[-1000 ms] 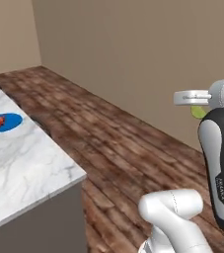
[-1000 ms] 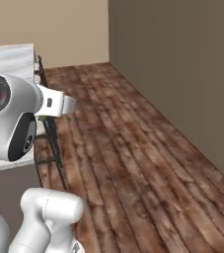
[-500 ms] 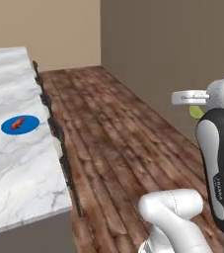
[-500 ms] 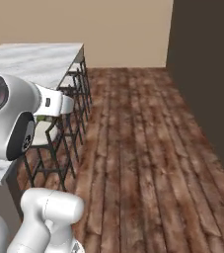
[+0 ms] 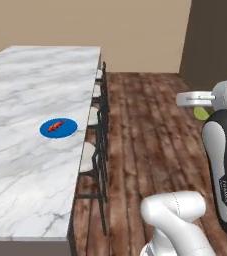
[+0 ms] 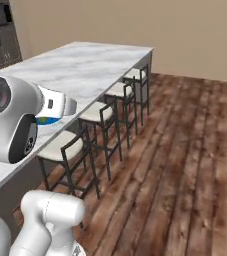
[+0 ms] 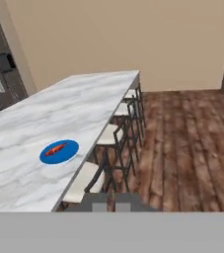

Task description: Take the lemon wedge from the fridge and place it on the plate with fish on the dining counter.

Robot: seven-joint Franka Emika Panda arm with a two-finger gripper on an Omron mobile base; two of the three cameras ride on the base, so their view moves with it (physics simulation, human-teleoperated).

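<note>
Marble is sweeping across the views now. The dining bench [image 5: 35, 90] is running long and pale down the left, and the task is heading for its last leg. The lemon wedge [image 5: 201, 113] is riding high over the wooden floor [image 5: 145, 130], a yellow-green sliver peeking out just under the white hand, well apart from the bench. The jaws are pressed almost together, and I'm reading that as pinching the lemon wedge, though the contact itself is tucked behind the arm.

What's changing is the whole picture: a second ago the bench was just a corner at the left edge, and now it is lying square ahead with the stools [image 5: 89, 154] lined along its edge. That's the base swinging round, not the furniture moving. The plate with fish [image 5: 47, 130] is sitting mid-bench, near the stool-side edge, with the red-pink fish [image 5: 58, 125] on it. The hand view is looking down at that same plate [image 7: 70, 147], so the carry seems to be lining up for the drop, but there is still open floor and a row of stools [image 7: 111, 133] to reach across.

Hard to make out: the fingertips are blurring at the bottom of the hand view, and I can't pick out the wedge there. From the right, the arm is covering all but a blue sliver of the plate [image 6: 49, 120].
</note>
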